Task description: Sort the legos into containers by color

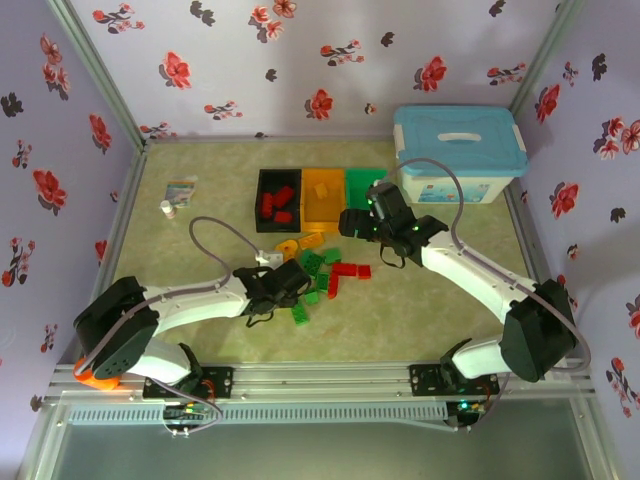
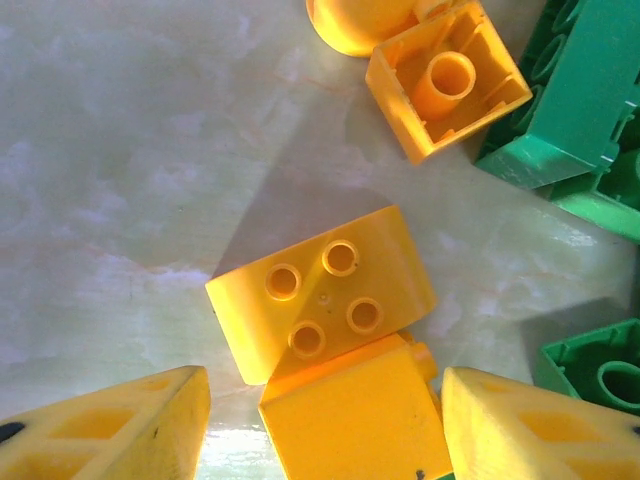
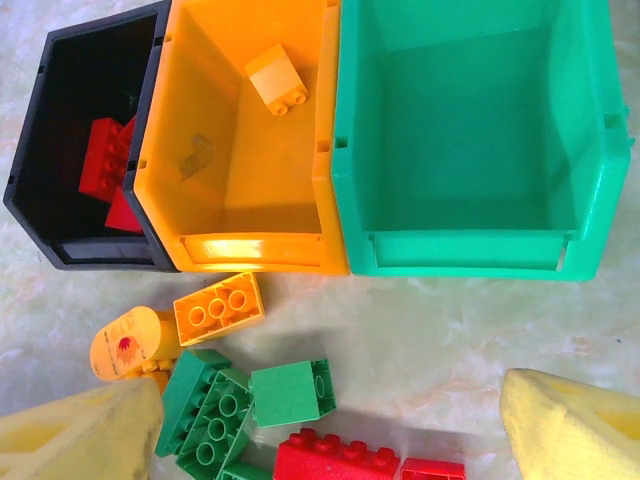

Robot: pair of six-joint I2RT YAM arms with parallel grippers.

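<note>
Left pincer [image 2: 325, 405] cropped, yellow lego [image 2: 350, 430] cut off

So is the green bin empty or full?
Empty. The green bin shows a bare floor in the right wrist view, nothing inside.

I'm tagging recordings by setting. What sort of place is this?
Probably a robot test booth rather than a home: two arms bolted to a metal rail at the near edge of the table, flower-patterned panels walling it in, and toy bricks with three colored bins laid out for sorting.
</note>
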